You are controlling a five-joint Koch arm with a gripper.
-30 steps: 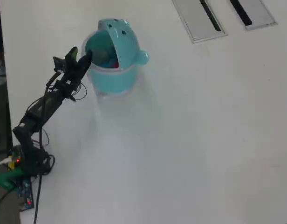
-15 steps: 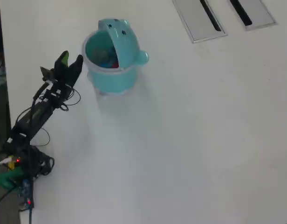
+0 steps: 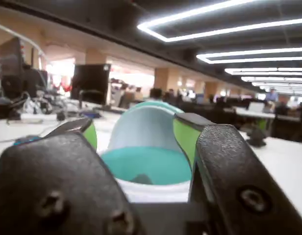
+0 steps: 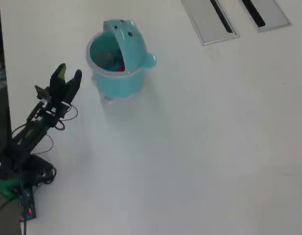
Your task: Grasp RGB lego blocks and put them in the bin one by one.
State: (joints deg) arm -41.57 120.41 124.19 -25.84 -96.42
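1. We see that our hand [image 4: 68, 73] has drawn back from the bin [image 4: 116, 81]: a second ago its tips reached over the near rim, and now it sits clear of the bin, to the left of it in the overhead view, with bare desk [image 4: 200, 147] between them.
2. The hand's two parts stand apart with a narrow-to-moderate gap and nothing is held between them; the wrist view shows the bin straight through that gap [image 3: 141, 142].
3. We read this as a drop just finished. Inside the bin we make out a red block [image 4: 120, 66] and something bluish beside it; a yellow-green one we cannot pick out. No loose blocks lie on the desk in view, so the task looks at or near its end.
4. The bin is smooth, light-teal moulded plastic, round-rimmed, its hinged lid [image 4: 127, 41] standing open with dot eyes and a side knob [image 4: 150, 60].
5. The hand is matte black plastic with screw heads, and its inner faces carry yellow-green pads [image 3: 184, 138]. The desk is plain, smooth white.
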